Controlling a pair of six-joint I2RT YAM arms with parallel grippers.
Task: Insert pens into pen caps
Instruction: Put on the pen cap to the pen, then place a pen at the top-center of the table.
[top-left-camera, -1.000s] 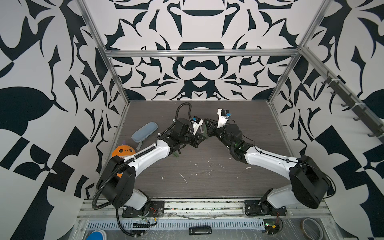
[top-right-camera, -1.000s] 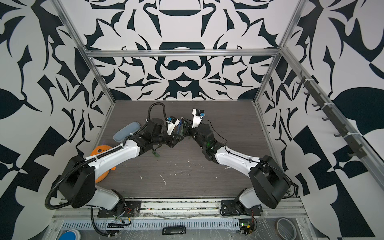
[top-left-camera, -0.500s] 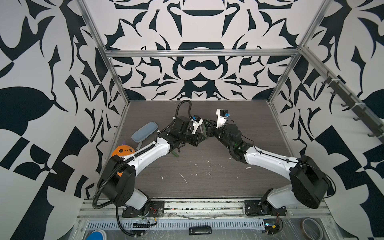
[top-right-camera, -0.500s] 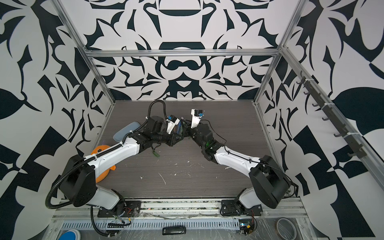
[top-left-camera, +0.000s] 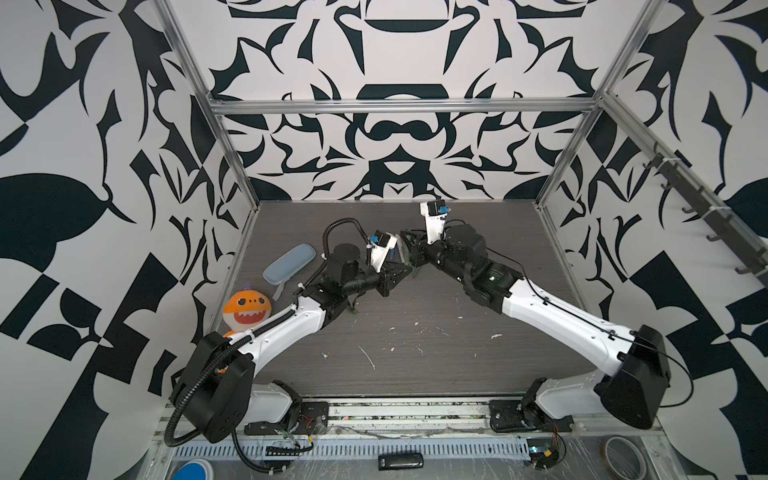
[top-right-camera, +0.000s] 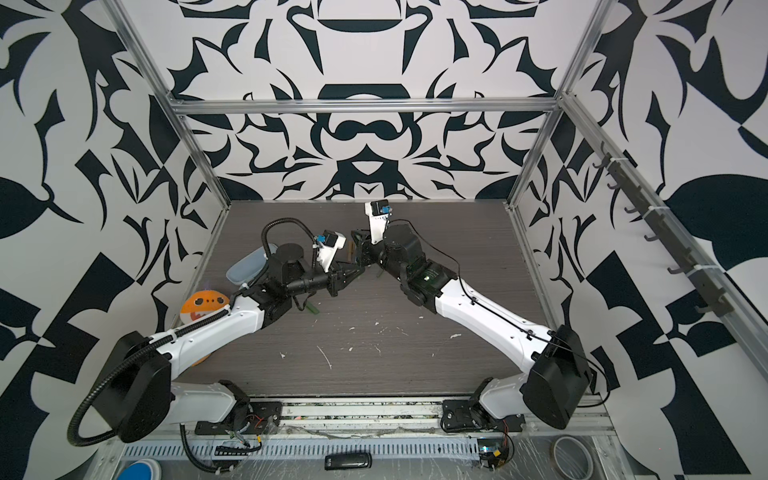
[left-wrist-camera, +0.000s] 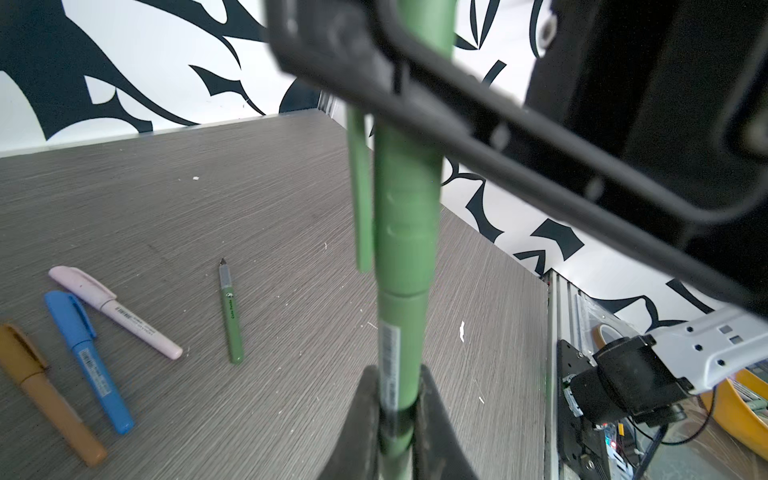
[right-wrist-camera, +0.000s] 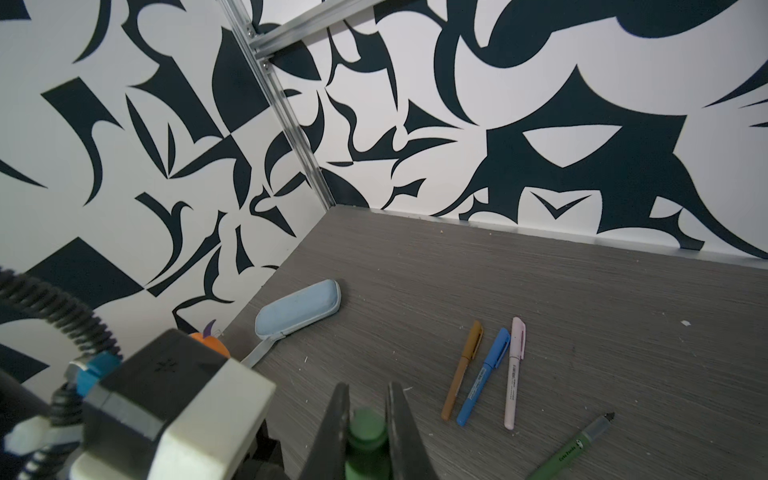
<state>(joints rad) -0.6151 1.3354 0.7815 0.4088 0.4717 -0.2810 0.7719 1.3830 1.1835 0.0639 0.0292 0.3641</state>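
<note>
Green pen (left-wrist-camera: 400, 357): likely light, stiff, slick; grip the barrel | your left jaws clench it | right jaws clench green cap (right-wrist-camera: 365, 432)

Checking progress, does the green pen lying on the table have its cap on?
No, the loose green pen shows its narrow dark tip bare in the left wrist view.

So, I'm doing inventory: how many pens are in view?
5. On the table: orange-brown pen, blue pen, pink pen, uncapped green pen. Held in the left gripper: second green pen.
</note>
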